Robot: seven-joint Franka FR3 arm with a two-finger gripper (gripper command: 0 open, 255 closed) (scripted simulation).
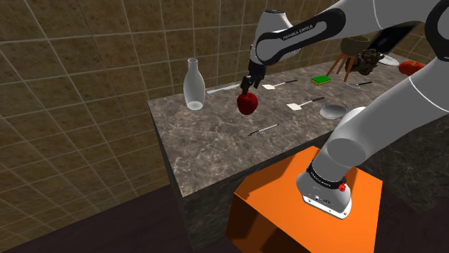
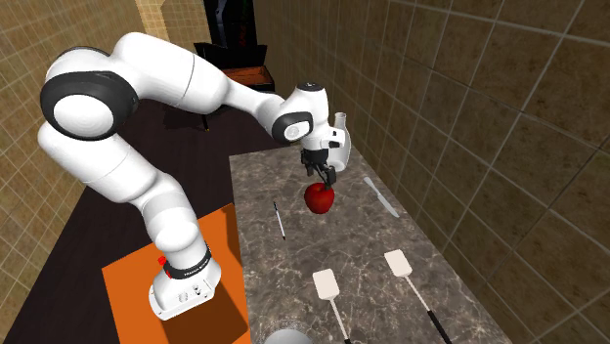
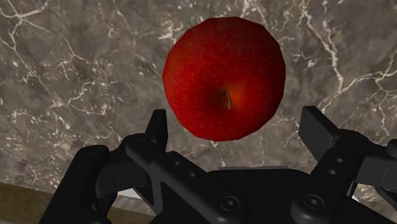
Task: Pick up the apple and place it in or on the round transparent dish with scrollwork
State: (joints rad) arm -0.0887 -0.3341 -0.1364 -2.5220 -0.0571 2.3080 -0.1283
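We found the gripper open: its two black fingers stood apart, wider than the red apple, and a gap showed between the apple and the far finger, so we judged that nothing was held. The apple lay straight ahead of the gripper, just past the fingertips and centred between them, with its stem dimple facing the wrist camera.

In the shoulder view the gripper pointed down with the apple directly beneath it, over the dark marbled surface. We could not tell whether the fruit rested on the stone or hung just above it.

The relation that mattered to us was this vertical line-up. The apple was round, with no long axis to favour, so a straight descent and a closing of the fingers looked sufficient.

What we took for the round clear dish sat well apart from the gripper, toward the shoulder view's right and beyond a white spatula. We could not make out any scrollwork on it. A glass bottle stood on the gripper's other side, and a thin knife lay nearer the stand.
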